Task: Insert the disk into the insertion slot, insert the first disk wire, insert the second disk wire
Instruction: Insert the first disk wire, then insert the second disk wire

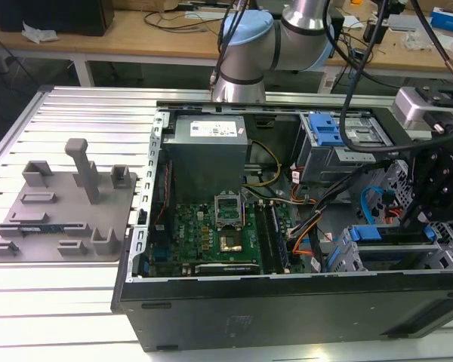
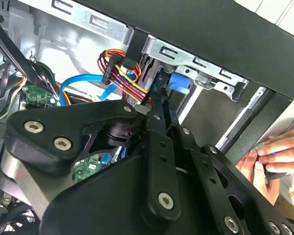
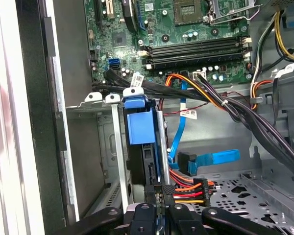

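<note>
Grey metal drive cage holds the blue-framed disk; label hidden. Black tool clenched on black plug of red-orange-yellow wires at disk's rear, body mostly cut off. Flat blue cable unplugged.

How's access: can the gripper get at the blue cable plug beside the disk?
Probably yes. The gripper sits at the disk, and the blue cable plug lies uncovered just beside it; only the red-and-yellow wire bundle runs close by.
</note>
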`<action>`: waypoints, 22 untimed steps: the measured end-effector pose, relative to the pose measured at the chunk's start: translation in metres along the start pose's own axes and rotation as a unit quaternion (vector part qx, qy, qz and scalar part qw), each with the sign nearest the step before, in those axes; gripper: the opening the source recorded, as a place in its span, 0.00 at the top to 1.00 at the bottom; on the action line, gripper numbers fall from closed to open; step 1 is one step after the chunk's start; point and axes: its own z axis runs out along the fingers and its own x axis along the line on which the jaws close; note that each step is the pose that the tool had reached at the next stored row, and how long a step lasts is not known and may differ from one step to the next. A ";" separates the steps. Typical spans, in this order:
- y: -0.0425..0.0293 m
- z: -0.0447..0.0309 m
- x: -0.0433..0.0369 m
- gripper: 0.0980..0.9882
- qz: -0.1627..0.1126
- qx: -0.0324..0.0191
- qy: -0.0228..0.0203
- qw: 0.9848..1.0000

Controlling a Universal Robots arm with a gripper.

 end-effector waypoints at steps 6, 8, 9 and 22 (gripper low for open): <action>0.0000 0.0049 0.0003 0.93 -0.001 0.000 0.000 1.000; 0.0001 0.0048 0.0005 0.85 -0.001 0.000 0.000 1.000; 0.0001 0.0023 0.0004 0.85 -0.001 0.000 0.000 1.000; 0.0006 -0.0367 -0.0051 0.77 -0.001 0.002 0.002 1.000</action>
